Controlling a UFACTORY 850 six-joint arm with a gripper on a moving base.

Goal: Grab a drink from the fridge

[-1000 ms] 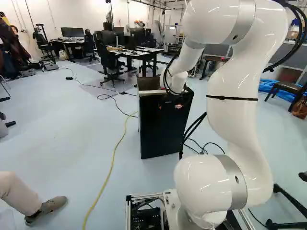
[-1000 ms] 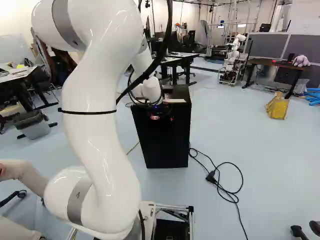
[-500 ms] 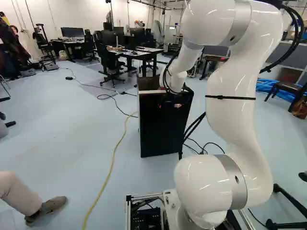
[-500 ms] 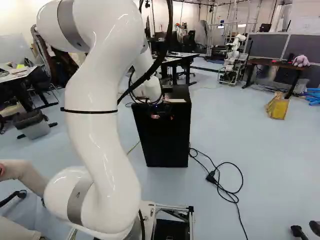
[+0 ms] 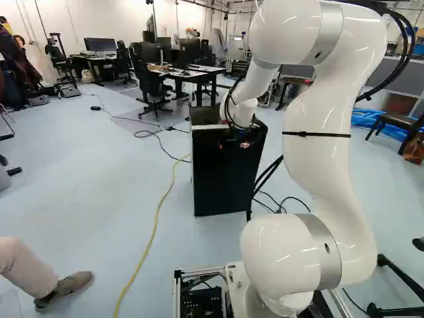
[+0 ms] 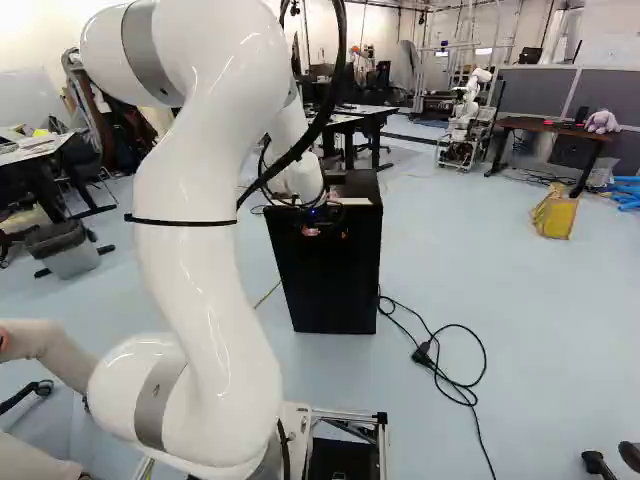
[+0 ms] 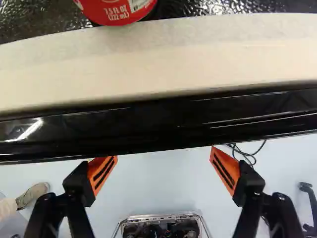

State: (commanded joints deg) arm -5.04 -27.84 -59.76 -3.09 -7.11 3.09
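1. While the right base view shows my gripper (image 6: 312, 230) against the front of the black fridge (image 6: 330, 290), near its top, it is the wrist view alone that lets me see a red can (image 7: 119, 11), in part.
2. This can is on a dark textured surface (image 7: 213, 8), ahead of my gripper and well apart from it, beyond a pale strip (image 7: 158, 62) and a glossy black edge (image 7: 148, 124).
3. My two fingers stand widely open, and between their orange pads (image 7: 102, 173) I see the floor (image 7: 158, 178).
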